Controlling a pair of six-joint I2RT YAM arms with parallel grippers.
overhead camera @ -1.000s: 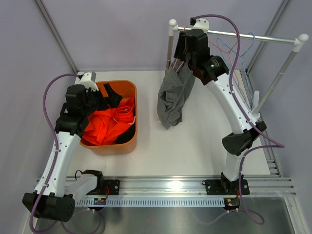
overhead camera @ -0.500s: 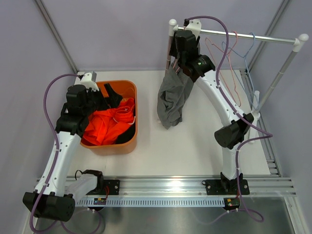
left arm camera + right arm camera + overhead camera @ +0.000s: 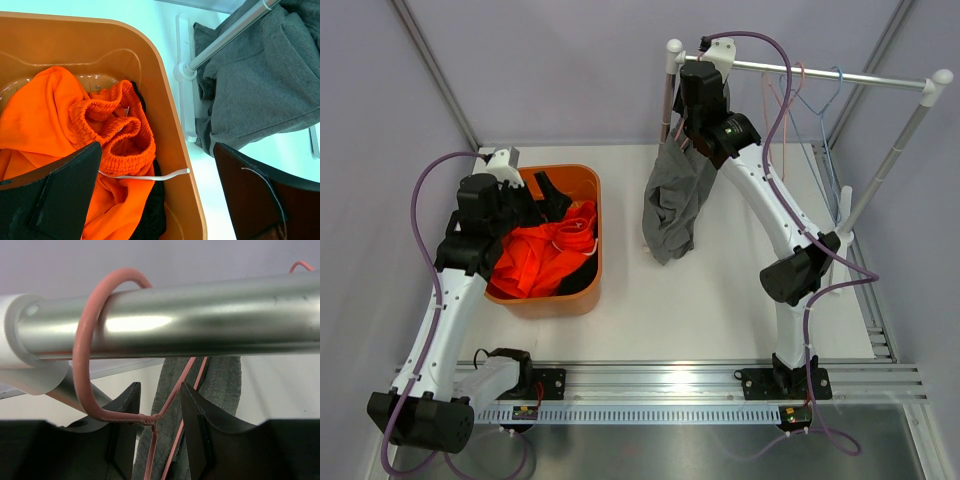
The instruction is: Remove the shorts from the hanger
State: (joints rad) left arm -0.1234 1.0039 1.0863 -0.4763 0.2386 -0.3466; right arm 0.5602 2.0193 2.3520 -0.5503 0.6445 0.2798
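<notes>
Having slid left along the rail since a second ago, the right gripper (image 3: 160, 407) now straddles the twisted neck of the pink hanger (image 3: 82, 365). Its jaws are narrowed, but a gap shows either side of the wire, so nothing is pinched yet. That spot, just under the rail (image 3: 210, 310), likely steadies the hanger so the grey shorts (image 3: 672, 205) below can come free. Far left, the left gripper (image 3: 157, 200) gapes empty over the orange bin (image 3: 172, 130), where orange shorts (image 3: 45, 115) and black shorts (image 3: 552, 190) already lie.

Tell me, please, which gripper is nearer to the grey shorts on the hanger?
Right. The right gripper straddles the pink hanger just above the grey shorts; the left gripper hangs over the orange bin.
</notes>
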